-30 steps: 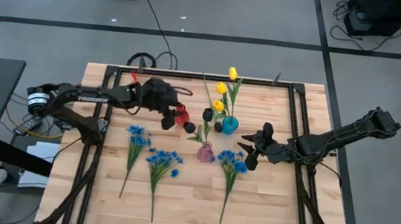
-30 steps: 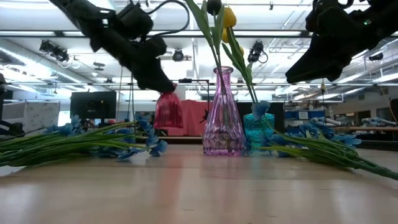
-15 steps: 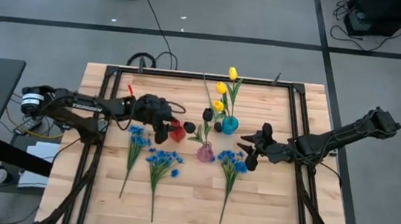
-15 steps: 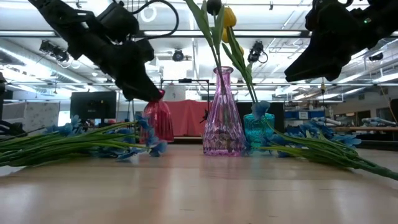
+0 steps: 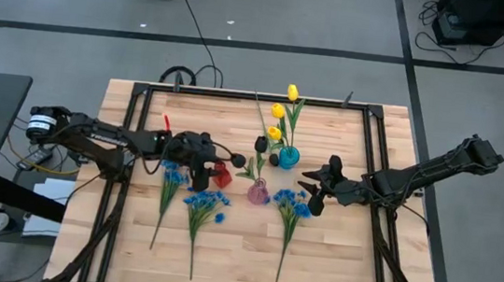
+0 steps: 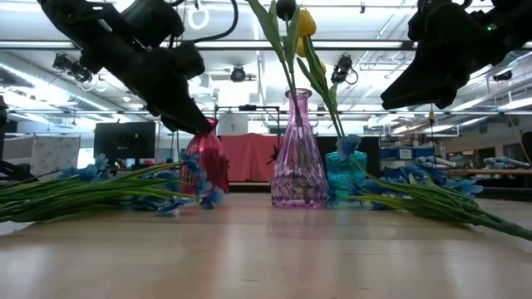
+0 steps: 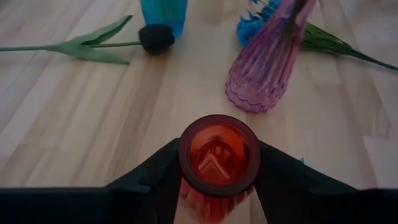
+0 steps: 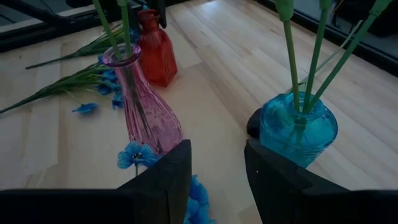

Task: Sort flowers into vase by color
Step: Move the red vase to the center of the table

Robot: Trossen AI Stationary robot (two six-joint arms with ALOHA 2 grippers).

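Flowers [image 5: 195,212] look light and floppy, best pinched mid-stem; left tool [image 7: 217,163] clamps the red vase [image 7: 218,155] neck, right tool [image 8: 216,163] hangs spread, empty.

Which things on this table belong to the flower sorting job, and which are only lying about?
Job:
- red vase, held by left tool
- pink vase
- teal vase
- yellow tulips
- dark tulip
- blue flowers

Lying about:
- cables
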